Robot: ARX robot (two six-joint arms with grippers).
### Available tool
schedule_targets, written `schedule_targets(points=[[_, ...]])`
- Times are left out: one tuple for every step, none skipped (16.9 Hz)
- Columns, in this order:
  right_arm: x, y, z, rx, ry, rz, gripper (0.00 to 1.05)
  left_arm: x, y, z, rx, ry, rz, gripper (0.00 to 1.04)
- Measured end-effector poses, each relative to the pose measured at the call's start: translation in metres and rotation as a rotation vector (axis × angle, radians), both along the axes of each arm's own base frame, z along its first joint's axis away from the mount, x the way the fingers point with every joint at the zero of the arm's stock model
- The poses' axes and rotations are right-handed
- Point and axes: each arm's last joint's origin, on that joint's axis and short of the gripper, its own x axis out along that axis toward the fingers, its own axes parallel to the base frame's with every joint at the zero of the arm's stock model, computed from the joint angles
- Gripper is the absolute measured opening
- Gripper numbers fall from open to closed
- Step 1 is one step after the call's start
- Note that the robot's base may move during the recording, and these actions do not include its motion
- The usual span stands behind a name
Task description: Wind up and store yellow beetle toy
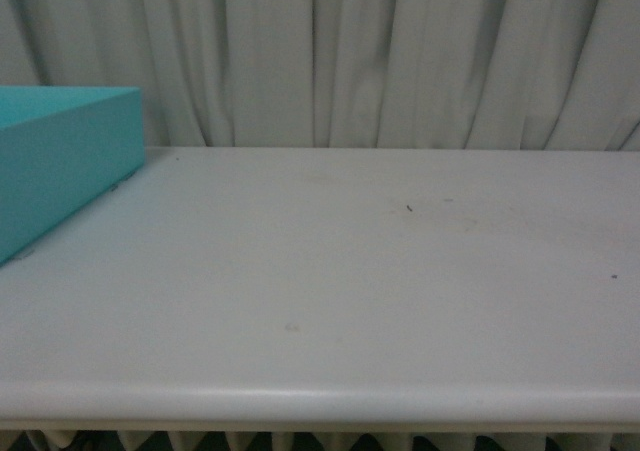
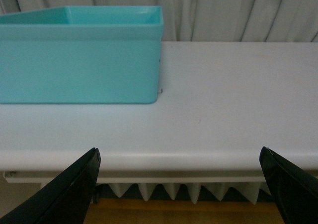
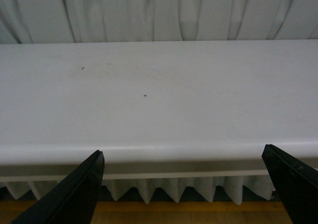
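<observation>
We're seeing a white counter (image 1: 330,291) with a teal bin (image 1: 55,161) sitting at its far left, back near the pleated white curtain (image 1: 400,51). Front view is catching only the bin's corner and one side wall; neither arm is showing there.

Left wrist view: the bin (image 2: 82,60) is sitting square on the counter (image 2: 233,100), set back from the front edge, open top. From this angle we're only seeing the inner rim and a strip of the far wall, so we can't tell what's in it. The left hand (image 2: 179,184) is hovering off the counter's front edge, fingers spread wide, one finger (image 2: 64,194) at each side of the frame, gripping nothing.

Right wrist view: plain counter (image 3: 159,95) with a couple of tiny dark specks (image 3: 144,95), curtain (image 3: 159,10) behind. The right hand (image 3: 181,186) is also hovering off the front edge, fingers wide apart, empty, one finger (image 3: 74,194) low at each side.

Below the counter edge we're seeing a zigzag white skirt (image 3: 164,191) and wood floor (image 3: 174,213).

The yellow beetle toy isn't showing in any of the three views; we can't tell where it is. Nothing is standing between either hand and the counter surface.
</observation>
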Motion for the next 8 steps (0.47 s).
schedule_targets(points=[[0.0,0.0,0.0,0.0,0.0,0.001,0.98,0.0,0.0,0.0001,0.0,-0.001,0.0,0.98],[0.0,0.0,0.0,0.0,0.0,0.002,0.98,0.0,0.0,0.0,0.0,0.0,0.001,0.98],[0.0,0.0,0.0,0.0,0.0,0.001,0.98,0.0,0.0,0.0001,0.0,-0.001,0.0,0.98],[0.0,0.0,0.0,0.0,0.0,0.001,0.98,0.0,0.0,0.0,0.0,0.0,0.002,0.98],[0.0,0.0,0.0,0.0,0.0,0.001,0.98,0.0,0.0,0.0,0.0,0.0,0.0,0.98],[0.0,0.0,0.0,0.0,0.0,0.002,0.98,0.0,0.0,0.0001,0.0,-0.001,0.001,0.98],[0.0,0.0,0.0,0.0,0.0,0.001,0.98,0.0,0.0,0.0,0.0,0.0,0.0,0.98],[0.0,0.0,0.0001,0.0,-0.001,0.002,0.98,0.0,0.0,0.0,0.0,0.0,0.001,0.98]])
